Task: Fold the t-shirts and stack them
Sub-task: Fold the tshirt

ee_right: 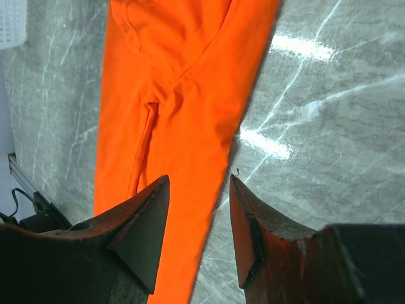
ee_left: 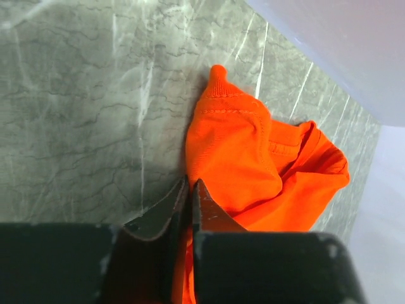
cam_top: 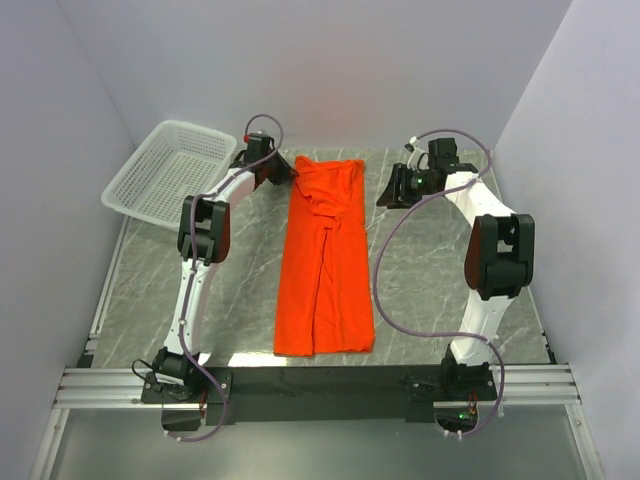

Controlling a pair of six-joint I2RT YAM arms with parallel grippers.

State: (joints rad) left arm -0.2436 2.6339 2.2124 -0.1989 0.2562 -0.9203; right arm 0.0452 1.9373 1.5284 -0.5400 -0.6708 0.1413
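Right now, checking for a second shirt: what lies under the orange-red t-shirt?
The bright orange-red cloth t-shirt lies folded lengthwise on the grey marbled table; only that table shows around its edges. Whatever is beneath its layers is covered and cannot be seen.

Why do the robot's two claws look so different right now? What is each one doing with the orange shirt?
The left gripper has its jaws pressed nearly together, with cloth of the t-shirt pinched between them at a far corner. The right gripper has its jaws wide apart and holds nothing. The left gripper touches the cloth, while the right gripper hangs clear of it near the opposite edge. Both are at the t-shirt's far end.
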